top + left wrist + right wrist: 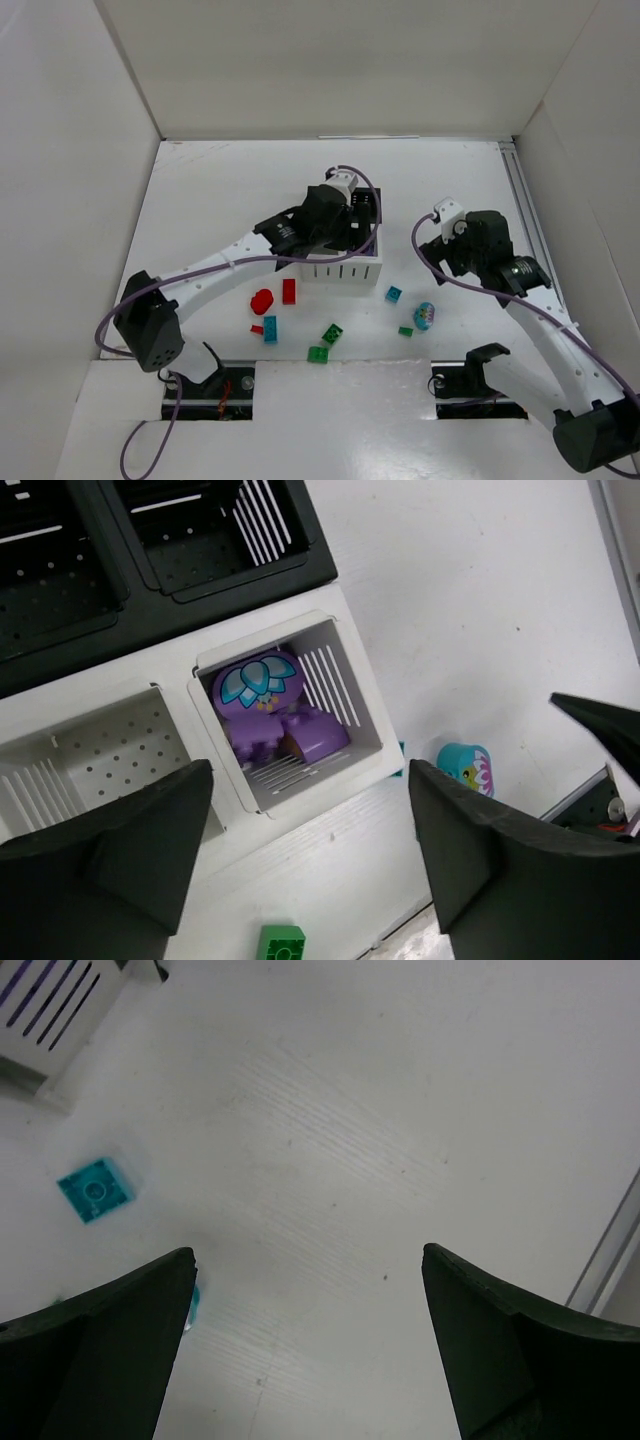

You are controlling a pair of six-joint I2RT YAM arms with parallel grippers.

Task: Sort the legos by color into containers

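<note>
Twins, left arm [215, 268] and right arm [548, 332]: white link shells, chunky black joint housings [150, 335] at seven and five o'clock, purple cable [262, 261] trailing each, white wrist block [343, 184], matte black wedge-shaped pincer fingers [480, 860].

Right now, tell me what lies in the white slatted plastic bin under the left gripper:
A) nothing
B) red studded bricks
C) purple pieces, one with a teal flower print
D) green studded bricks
C: the left wrist view shows purple plastic pieces, one with a teal flower print, inside the white slatted bin below the left gripper.
</note>
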